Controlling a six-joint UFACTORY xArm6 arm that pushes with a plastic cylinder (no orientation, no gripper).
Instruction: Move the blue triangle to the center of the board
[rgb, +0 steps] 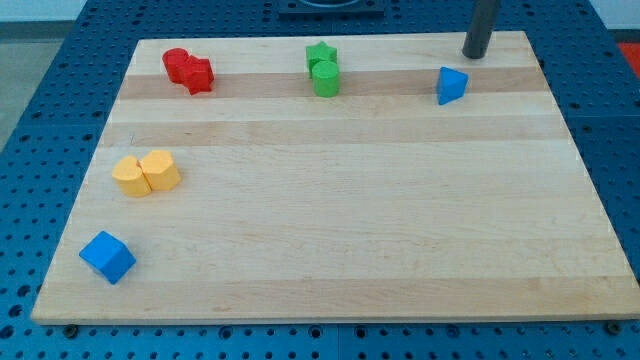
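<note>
The rod's upper part is cut off at the view's top; my tip (473, 55) is moving just beyond the blue triangle (451, 85), far right on the counter (350, 230), not touching; no hand is fitted, nothing's held; no writing seen.

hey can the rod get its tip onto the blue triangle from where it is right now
Probably yes. My tip is just up and to the view's right of the blue triangle, apart from it, with bare board between them. The nearest other blocks, the green pair, lie well off to the view's left.
</note>
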